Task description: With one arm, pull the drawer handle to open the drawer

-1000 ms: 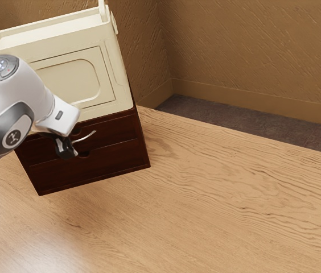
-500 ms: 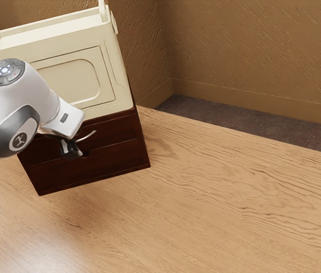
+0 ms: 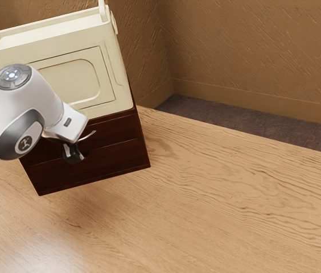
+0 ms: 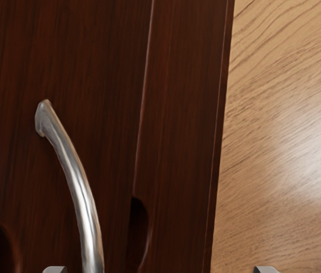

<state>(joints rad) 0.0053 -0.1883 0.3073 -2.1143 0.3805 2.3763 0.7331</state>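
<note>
My black gripper (image 3: 74, 153) is at the front of the dark brown drawer cabinet (image 3: 115, 159), close to the curved metal handle (image 3: 88, 136). In the wrist view the tips of the gripper (image 4: 160, 269) stand wide apart, so it is open. The silver handle (image 4: 76, 172) runs down between them, nearer to one fingertip, with a gap to the other. Its far end meets the brown drawer front (image 4: 101, 68); its near end is cut off. The drawer front looks flush with the cabinet.
A cream box (image 3: 106, 79) with raised handles sits on top of the cabinet. The wooden table (image 3: 217, 199) spreads in front of the cabinet and toward the exterior view's right. Textured walls (image 3: 251, 51) stand behind.
My hand has moved a little toward the exterior view's right and slightly down along the cabinet front. The cabinet, handle and cream box have stayed where they were.
</note>
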